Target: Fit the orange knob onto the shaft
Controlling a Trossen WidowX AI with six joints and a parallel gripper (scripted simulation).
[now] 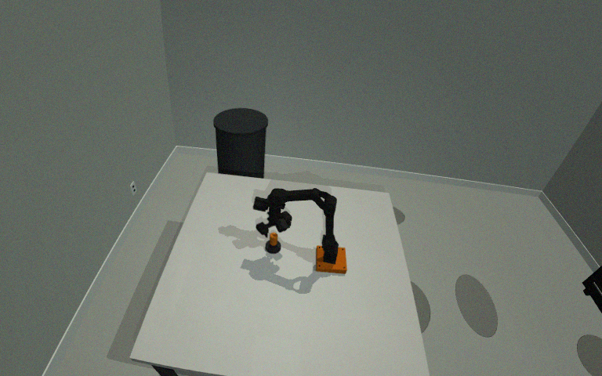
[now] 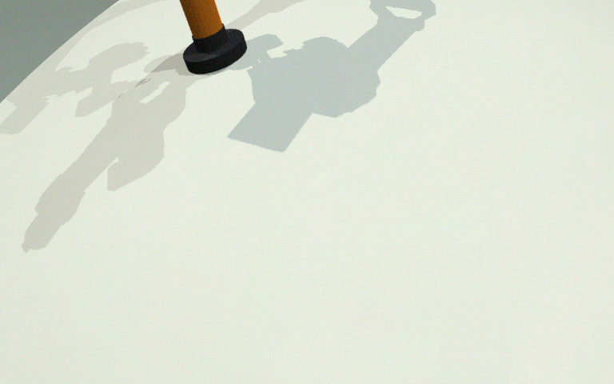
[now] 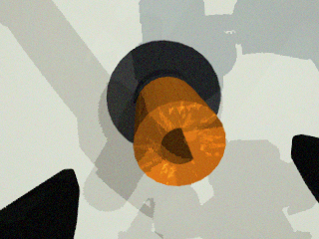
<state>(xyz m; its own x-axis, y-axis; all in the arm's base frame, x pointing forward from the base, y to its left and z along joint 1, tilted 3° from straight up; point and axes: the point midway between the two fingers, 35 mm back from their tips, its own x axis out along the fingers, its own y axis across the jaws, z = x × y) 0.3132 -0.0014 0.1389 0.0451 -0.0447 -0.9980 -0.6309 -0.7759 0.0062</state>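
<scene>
The orange knob [image 1: 273, 240] [image 2: 203, 20] [image 3: 209, 149] stands upright on the dark round pedestal [image 1: 273, 249] [image 2: 217, 60] [image 3: 164, 56]. A short dark collar [image 2: 212, 42] shows between the knob's lower end and the wide disc. The wrist view shows a D-shaped opening [image 3: 175, 145] in the knob's top, dark inside. The shaft itself is hidden, and I cannot tell how deep it sits in the knob. My gripper [image 1: 274, 229] [image 3: 189, 164] is open and empty, just above the knob, with its fingers wide apart on either side and not touching it.
The arm's orange base plate [image 1: 331, 266] is bolted to the white table [image 1: 275, 327], to the right of the pedestal in the top view. A tall dark bin [image 1: 241, 150] stands beyond the table's far edge. Arm shadows fall around the pedestal.
</scene>
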